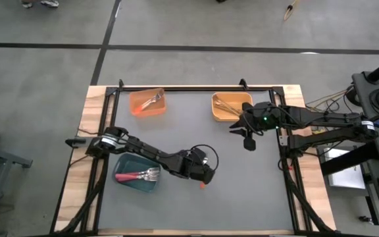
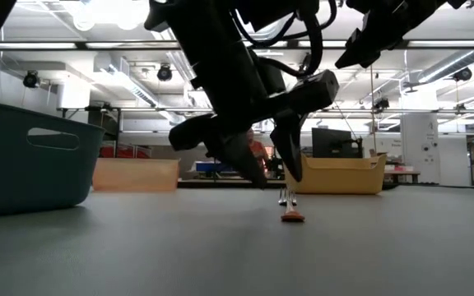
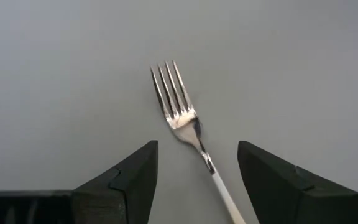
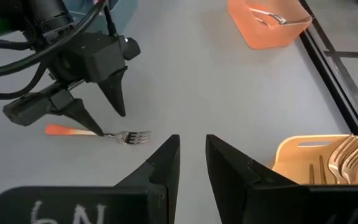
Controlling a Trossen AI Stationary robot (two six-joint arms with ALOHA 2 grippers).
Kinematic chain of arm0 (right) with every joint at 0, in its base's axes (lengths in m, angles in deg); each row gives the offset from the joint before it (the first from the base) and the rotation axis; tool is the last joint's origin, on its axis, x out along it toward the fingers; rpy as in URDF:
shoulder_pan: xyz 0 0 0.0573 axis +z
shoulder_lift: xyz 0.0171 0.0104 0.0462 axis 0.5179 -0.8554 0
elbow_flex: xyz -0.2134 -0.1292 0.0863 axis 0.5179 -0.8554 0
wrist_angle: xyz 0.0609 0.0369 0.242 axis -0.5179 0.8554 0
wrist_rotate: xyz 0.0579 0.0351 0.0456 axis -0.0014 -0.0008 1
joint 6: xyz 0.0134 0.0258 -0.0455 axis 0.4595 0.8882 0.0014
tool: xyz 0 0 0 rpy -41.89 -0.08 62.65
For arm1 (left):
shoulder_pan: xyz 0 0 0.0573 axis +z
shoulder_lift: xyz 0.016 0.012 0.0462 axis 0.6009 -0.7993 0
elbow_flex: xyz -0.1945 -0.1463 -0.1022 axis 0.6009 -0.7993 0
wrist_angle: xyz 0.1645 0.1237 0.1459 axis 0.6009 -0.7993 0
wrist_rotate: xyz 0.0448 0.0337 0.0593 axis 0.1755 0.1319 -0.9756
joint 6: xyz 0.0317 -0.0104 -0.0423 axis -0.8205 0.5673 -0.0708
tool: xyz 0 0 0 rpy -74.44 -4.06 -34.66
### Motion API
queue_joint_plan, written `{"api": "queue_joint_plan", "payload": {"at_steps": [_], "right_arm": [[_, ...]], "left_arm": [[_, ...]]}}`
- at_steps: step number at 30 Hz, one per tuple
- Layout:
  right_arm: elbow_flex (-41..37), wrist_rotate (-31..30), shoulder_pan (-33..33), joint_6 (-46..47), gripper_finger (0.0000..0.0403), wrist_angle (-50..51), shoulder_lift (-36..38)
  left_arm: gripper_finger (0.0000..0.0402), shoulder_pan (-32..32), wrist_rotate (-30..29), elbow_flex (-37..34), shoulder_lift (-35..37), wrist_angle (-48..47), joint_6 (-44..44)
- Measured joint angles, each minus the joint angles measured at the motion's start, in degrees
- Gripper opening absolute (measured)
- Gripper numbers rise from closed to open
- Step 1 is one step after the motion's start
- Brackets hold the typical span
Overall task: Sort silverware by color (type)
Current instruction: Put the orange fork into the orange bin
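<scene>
One fork (image 4: 98,132) lay flat on the grey table (image 1: 242,171), orange handle, bright metal tines, well apart from the bins. Left claw (image 4: 101,112) stood over it, fingers spread wide to either side of the neck, gripping nothing. Right claw (image 1: 247,137) hung just beside the yellow-orange bin (image 1: 217,113), fingers narrowly apart and empty; gold forks (image 4: 347,155) lay inside that bin. Orange bin (image 1: 147,110) held a fork; teal bin (image 1: 129,182) held several red-handled forks (image 1: 140,175).

Handling, by judgement: light, stiff, thin, lying low against the table; polished metal probably slippery. Best hold likely across the neck or upper handle, fingertips pressed right down to the surface.
</scene>
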Motion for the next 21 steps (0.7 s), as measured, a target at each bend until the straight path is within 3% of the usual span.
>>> {"api": "queue_joint_plan", "payload": {"at_steps": [10, 21], "right_arm": [[-0.02, 0.00, -0.02, -0.06, 0.0068, -1.36, -0.02], [-0.02, 0.02, -0.02, -0.17, 0.0068, -1.66, -0.07]], "left_arm": [[0.0201, -0.33, -0.32, 0.23, -2.85, 1.49, -0.96], [0.0201, -0.55, -1.30, 9.02, -9.39, -7.53, -3.56]]}}
